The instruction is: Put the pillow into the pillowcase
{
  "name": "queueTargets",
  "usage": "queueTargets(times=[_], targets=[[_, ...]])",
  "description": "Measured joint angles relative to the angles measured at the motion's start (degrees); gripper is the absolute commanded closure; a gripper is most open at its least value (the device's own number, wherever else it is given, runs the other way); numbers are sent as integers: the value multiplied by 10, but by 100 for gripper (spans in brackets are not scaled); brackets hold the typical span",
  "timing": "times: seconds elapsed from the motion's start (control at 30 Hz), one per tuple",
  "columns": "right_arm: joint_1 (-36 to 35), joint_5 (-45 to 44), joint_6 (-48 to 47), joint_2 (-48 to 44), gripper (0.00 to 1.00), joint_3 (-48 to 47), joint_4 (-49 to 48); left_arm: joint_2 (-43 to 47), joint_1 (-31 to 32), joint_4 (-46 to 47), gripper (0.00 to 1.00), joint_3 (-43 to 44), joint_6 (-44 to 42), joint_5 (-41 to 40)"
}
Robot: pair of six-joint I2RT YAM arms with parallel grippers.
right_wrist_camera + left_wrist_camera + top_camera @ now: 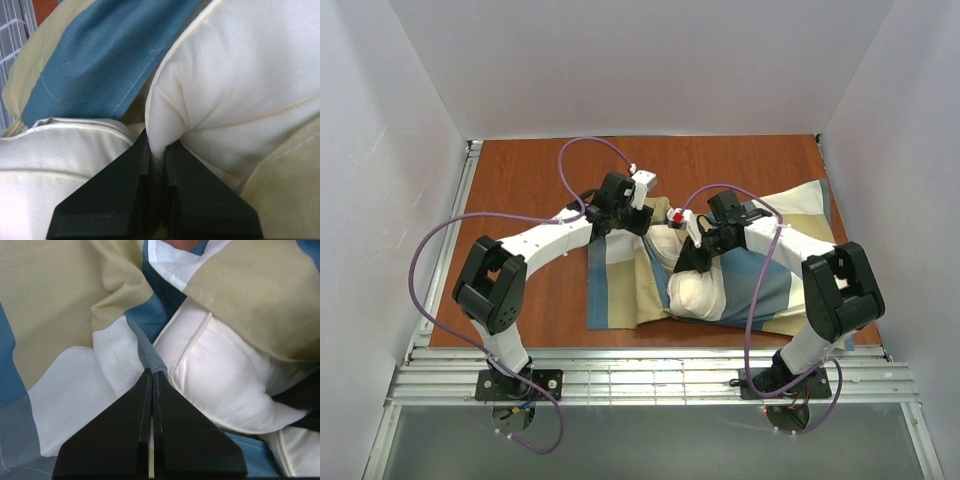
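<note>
The pillowcase (615,290), in blue, tan and cream blocks, lies rumpled across the wooden table. The cream pillow (705,292) sits bunched on its middle, partly under a tan flap. My left gripper (648,222) is at the cloth's far edge; in the left wrist view it (152,372) is shut on a raised blue-grey fold of the pillowcase (60,305), right beside the pillow (225,385). My right gripper (692,262) presses into the pillow's top. In the right wrist view it (157,146) is shut on a pinch of the pillow (240,75), with blue pillowcase (100,65) behind.
The brown table (520,180) is boxed in by white walls on three sides. A metal rail frame (640,378) runs along the near edge and the left side. Purple cables (430,250) loop off both arms. The pillowcase's right corner reaches toward the right wall.
</note>
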State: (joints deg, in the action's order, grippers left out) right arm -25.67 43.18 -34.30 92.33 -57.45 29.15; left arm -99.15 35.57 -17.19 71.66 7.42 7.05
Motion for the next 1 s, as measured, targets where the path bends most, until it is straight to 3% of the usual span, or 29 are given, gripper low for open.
queueTargets(times=[0.33,0.63,0.83,1.0], targets=[[-40,-12,-34,22,99,-21,3,-86,-25,-75,100,111,17,32],[-58,-14,-46,47,99,-41,5,-94,-46,-116,100,175,36,48],[-67,-14,-52,49,99,-43,7,-88,-51,-118,100,175,44,68],[-70,-10,-36,53,99,-42,12,-29,-66,-98,100,116,68,109]])
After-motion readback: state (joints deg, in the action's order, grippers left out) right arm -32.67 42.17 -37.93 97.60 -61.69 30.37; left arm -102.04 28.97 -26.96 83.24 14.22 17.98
